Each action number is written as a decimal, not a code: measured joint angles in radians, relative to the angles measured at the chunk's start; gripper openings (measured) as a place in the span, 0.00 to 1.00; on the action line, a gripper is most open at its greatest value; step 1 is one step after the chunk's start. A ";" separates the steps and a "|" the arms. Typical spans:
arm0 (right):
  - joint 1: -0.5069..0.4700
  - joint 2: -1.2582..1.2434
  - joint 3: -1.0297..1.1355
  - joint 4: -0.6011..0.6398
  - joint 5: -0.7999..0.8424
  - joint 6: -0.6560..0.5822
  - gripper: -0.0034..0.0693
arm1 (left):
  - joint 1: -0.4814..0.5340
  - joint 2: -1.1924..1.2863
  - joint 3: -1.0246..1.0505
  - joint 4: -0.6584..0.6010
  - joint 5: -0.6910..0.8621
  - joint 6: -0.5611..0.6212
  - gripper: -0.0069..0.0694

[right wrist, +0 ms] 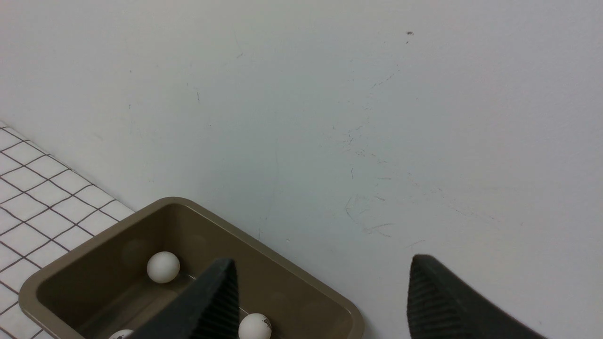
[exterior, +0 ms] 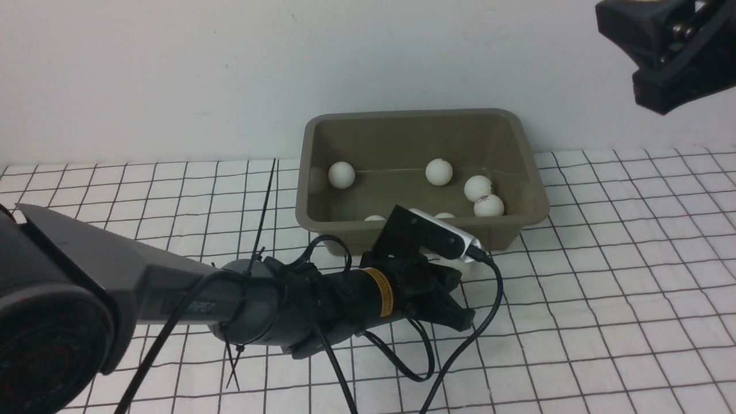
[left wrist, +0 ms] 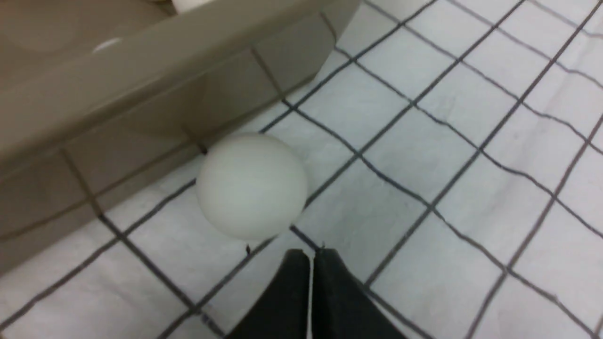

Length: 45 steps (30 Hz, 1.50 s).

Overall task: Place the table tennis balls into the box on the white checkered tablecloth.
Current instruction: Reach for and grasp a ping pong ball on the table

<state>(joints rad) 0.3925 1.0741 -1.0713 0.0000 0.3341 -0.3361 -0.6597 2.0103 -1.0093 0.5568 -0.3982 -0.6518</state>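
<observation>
Your L pincer (left wrist: 312,256) is shut, empty. Loose ball (left wrist: 252,186) sits on cloth (left wrist: 424,155) just ahead of its tips, by box (left wrist: 141,108) near wall. R pincer (right wrist: 322,263) hangs open, empty, high & farther off.

My fingers (left wrist: 287,296) are black, the balls (exterior: 341,174) white, the box (exterior: 414,114) olive-grey, the cloth (exterior: 604,287) white with a thin black grid, the wall (exterior: 172,69) off-white.

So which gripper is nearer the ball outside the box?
Left: the left gripper sits shut beside that ball; the right gripper hangs open high, right of the box.
</observation>
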 joint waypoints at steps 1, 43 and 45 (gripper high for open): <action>0.000 0.000 0.000 0.000 0.000 0.000 0.66 | 0.000 -0.019 0.010 0.025 0.014 -0.024 0.09; 0.000 0.092 0.295 0.267 0.198 0.200 0.68 | 0.000 -1.067 0.180 0.190 1.135 -0.015 0.34; 0.000 0.145 0.297 0.289 0.178 0.182 0.72 | 0.000 -1.067 0.180 0.190 1.140 0.003 0.35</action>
<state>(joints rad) 0.3925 1.2187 -0.7745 0.2888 0.5121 -0.1543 -0.6597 0.9431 -0.8293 0.7470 0.7423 -0.6487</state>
